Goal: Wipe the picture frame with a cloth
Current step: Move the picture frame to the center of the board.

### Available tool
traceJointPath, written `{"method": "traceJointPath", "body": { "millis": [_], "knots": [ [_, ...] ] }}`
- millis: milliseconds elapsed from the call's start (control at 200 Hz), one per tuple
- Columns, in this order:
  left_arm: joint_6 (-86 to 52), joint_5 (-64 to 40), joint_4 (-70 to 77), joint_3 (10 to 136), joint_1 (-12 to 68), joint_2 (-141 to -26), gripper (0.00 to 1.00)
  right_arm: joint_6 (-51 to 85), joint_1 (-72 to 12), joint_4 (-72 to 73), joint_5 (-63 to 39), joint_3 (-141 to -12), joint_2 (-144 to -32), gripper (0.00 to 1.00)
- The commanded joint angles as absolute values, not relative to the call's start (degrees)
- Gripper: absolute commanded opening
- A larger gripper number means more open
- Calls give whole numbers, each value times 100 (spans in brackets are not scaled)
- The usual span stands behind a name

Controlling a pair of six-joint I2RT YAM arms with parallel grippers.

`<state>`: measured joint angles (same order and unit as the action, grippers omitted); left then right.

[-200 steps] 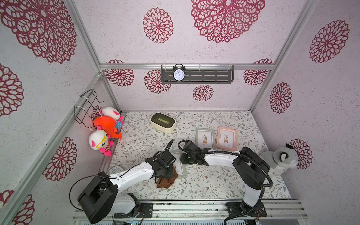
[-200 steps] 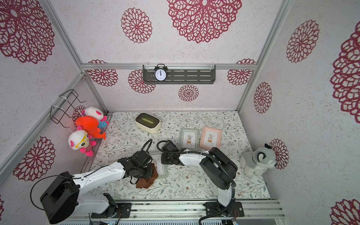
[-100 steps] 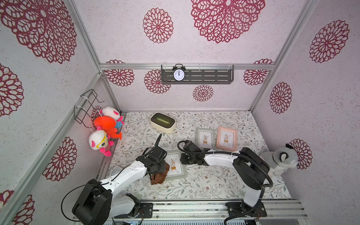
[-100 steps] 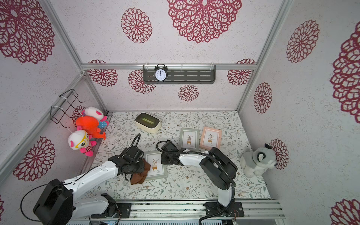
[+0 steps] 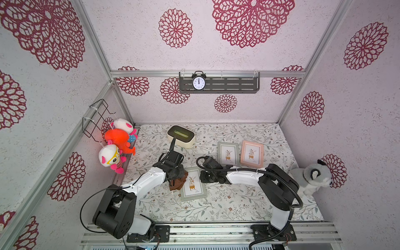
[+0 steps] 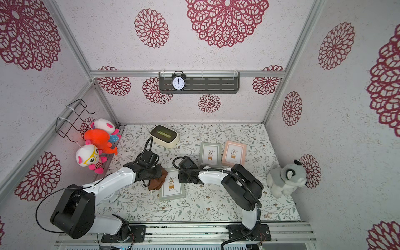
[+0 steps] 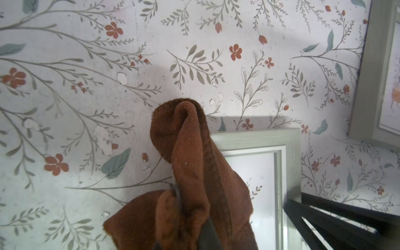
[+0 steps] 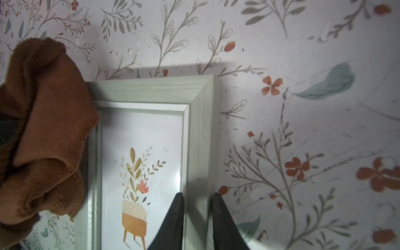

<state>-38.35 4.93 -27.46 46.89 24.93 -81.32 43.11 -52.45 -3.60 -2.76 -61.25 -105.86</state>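
The left tool is pinched tight on the rust-brown fabric cloth. Within the last second the cloth has swept off the glass, and it now drapes over the corner of the grey-green wooden picture frame just beneath the tool. That looks like one pass done, with more probably needed. Facing it, the right tool is set narrowly astride the frame's side rail, steadying it. The floral-print worktop lies all around. Beyond the right tool are a grey frame and a pink frame, and past them the rosette-patterned walls.

top views high overhead, wrist views close, both showing picture frame
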Motion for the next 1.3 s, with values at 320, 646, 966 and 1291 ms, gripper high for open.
{"method": "traceJointPath", "body": {
  "millis": [320,646,966,1291],
  "knots": [
    [-3499,396,-3239,5800,1974,-7347,0,4284,-5385,-1004,-930,-6662,-11080,31],
    [-3536,383,-3207,5740,1795,-7218,0,4229,-5516,-766,-1891,-7436,-11616,37],
    [-3507,388,-3365,5652,1535,-6990,0,4290,-5521,-822,-2047,-7118,-11358,46],
    [-3474,317,-3333,5748,1382,-7014,0,4264,-5837,-847,-2627,-6823,-11190,48]
  ]
}}
